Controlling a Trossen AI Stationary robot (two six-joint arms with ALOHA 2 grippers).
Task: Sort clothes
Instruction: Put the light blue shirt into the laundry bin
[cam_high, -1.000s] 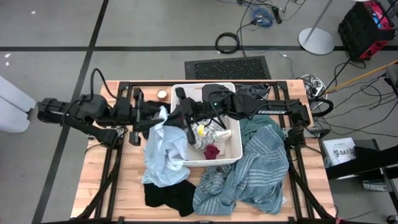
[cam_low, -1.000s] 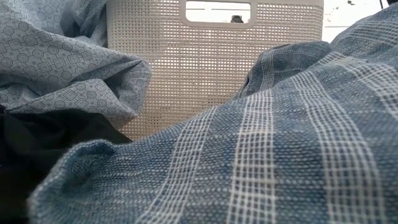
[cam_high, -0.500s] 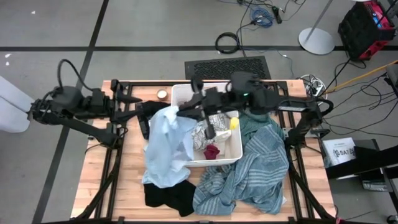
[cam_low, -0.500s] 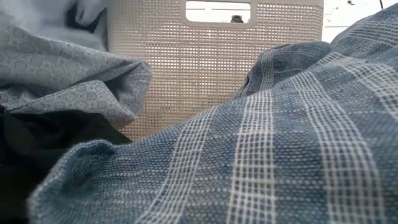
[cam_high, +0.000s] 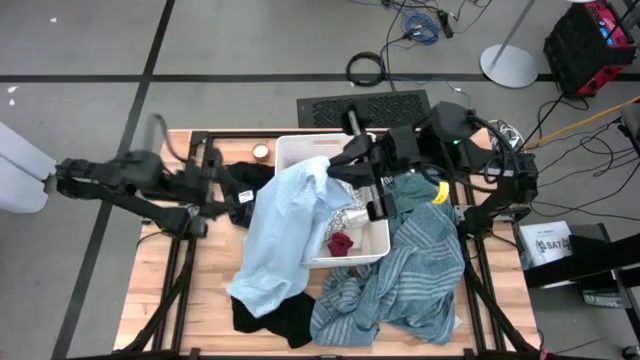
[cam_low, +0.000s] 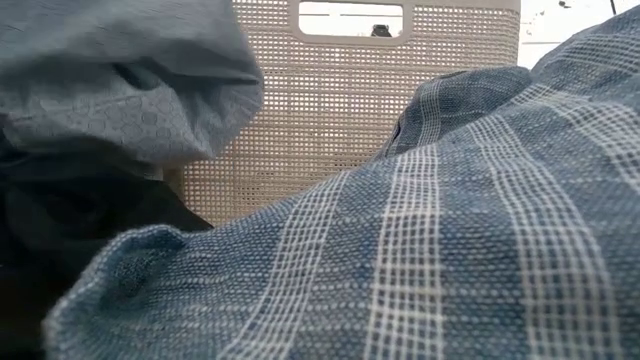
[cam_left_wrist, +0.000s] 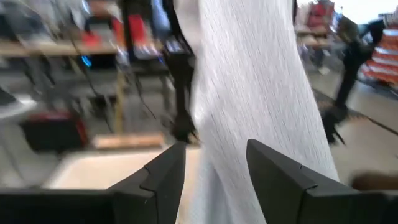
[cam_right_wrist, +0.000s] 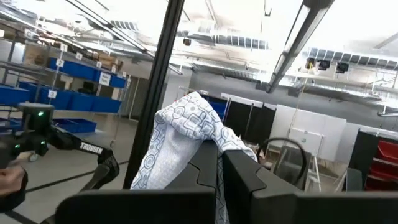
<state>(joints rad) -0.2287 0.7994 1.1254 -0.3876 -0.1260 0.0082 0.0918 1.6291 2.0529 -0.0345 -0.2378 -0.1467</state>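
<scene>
Pinching the light blue shirt (cam_high: 285, 225), the right gripper (cam_right_wrist: 219, 163) holds it above the bin (cam_high: 378, 250), apparently to sort it. Near the table's (cam_high: 200, 310) left edge, the left gripper (cam_left_wrist: 214, 165) hangs spread and empty.

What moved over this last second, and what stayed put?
The right claw, shut on the light blue shirt, has swung back toward the right, lifting the shirt and drawing it across the white bin. The left claw, open, pulled away to the left side. The striped garment, black garment and magenta piece stayed put.
</scene>
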